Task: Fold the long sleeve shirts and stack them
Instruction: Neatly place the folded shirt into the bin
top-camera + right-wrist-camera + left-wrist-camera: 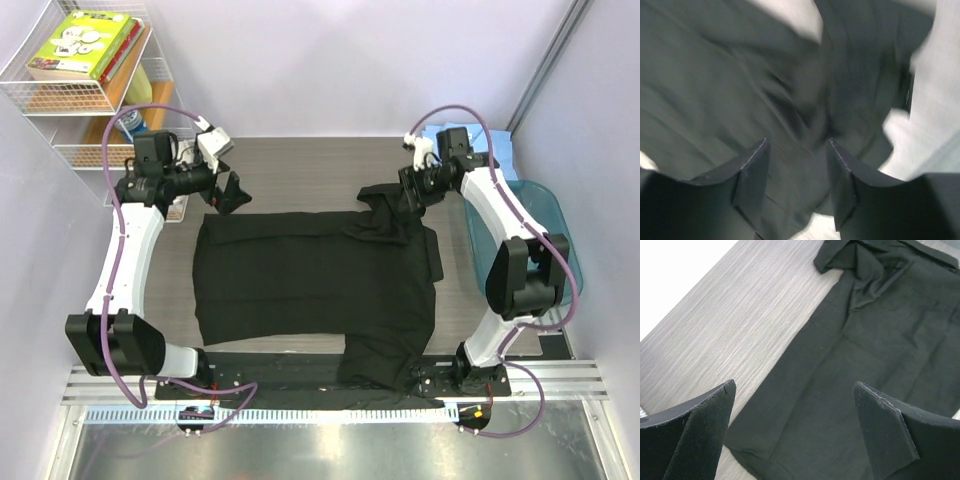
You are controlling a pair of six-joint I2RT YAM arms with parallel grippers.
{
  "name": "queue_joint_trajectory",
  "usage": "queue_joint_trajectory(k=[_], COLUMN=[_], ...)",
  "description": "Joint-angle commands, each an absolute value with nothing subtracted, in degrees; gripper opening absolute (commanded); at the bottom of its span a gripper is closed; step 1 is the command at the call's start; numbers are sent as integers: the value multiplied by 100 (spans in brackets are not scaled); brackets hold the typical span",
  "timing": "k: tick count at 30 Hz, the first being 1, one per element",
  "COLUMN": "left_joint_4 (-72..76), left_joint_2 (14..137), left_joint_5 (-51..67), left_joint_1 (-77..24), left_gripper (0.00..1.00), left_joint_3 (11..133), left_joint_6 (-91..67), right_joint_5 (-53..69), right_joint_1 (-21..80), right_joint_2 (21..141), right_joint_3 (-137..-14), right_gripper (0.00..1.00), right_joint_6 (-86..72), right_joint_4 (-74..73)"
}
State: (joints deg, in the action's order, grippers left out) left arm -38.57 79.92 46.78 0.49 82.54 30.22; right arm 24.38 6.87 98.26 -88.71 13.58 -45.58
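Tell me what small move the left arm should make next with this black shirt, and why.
Probably lower the left gripper onto the black shirt's far-left corner and close. Its jaws stand wide open near that corner, holding nothing, and the cloth lies flat there, ready for a fold.

One shirt (310, 275) lies spread across the middle of the table (300, 165). The tub (545, 215) sits at the right edge with the other shirt (500, 152) behind it. A wire shelf (80, 110) holding books (85, 45) stands far left.
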Motion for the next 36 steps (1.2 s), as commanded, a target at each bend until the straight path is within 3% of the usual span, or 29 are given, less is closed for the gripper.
queue_joint_trajectory(k=[1, 8, 18, 21, 22, 32, 36], left_joint_4=[-3929, -4034, -3657, -3323, -3287, -3226, -3437], left_joint_2=[7858, 7761, 7489, 7296, 7260, 7540, 7892], left_joint_5=[4992, 4817, 4509, 4404, 4351, 4131, 4939], left_joint_1=[-113, -158, -158, -158, -158, -158, -237], left_gripper=[100, 100, 100, 100, 100, 100, 100], left_joint_3=[8086, 7726, 7357, 7242, 7225, 8103, 8884], left_joint_6=[2962, 3155, 2796, 2567, 2549, 1935, 1907], right_joint_5=[1618, 1020, 1169, 1370, 1423, 2934, 3260], right_joint_1=[405, 158, 167, 132, 141, 132, 141], right_joint_2=[10062, 10747, 12058, 11946, 11857, 9678, 9159], right_joint_3=[-8578, -8525, -9657, -9913, -9923, -10081, -10310], right_gripper=[56, 55, 52, 17, 1, 1, 1], right_joint_6=[1731, 1696, 1406, 1345, 1345, 915, 695], right_joint_4=[-4263, -3648, -3410, -3515, -3533, -4410, -4772])
